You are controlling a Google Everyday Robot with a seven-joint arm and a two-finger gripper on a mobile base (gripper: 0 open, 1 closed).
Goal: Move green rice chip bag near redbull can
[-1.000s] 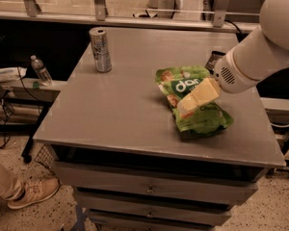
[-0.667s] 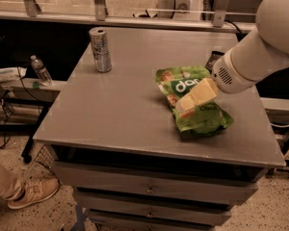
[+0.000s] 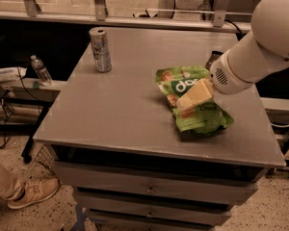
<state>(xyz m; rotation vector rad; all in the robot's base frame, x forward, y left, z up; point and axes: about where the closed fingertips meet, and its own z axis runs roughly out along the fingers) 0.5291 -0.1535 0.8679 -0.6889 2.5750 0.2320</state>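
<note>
On the right part of a grey table (image 3: 125, 109): a green chip bag (image 3: 204, 120), lying flat, crinkly and bright, with white letters on a dark green patch and little orange pictures near the edges. One end toward the back of the table, the other end toward the front right, close to the front edge.

Right on top of the middle of the bag: the gripper (image 3: 195, 96), pale yellow, slanting down from the right. Touching the bag. Hard to tell whether open or closed, or whether really holding the bag.

Behind the gripper, a big round white arm (image 3: 260, 47), sticking in from the top right corner and covering part of the table's right side. Just behind the arm, a small black thing (image 3: 213, 59) on the table, mostly hidden.

On the back left part of the table: a can (image 3: 100, 49), tall, slim and silver, with bluish marks and a shiny round top. Standing up straight. Well apart from the bag, with a wide stretch of grey table in between.

Under the table top, grey drawers (image 3: 149, 189) with small knobs.

To the left and lower down, a clear water bottle (image 3: 40, 70), standing on a low shelf. At the bottom left, on the speckled floor, a tan shoe (image 3: 33, 192) and a bit of a leg.
</note>
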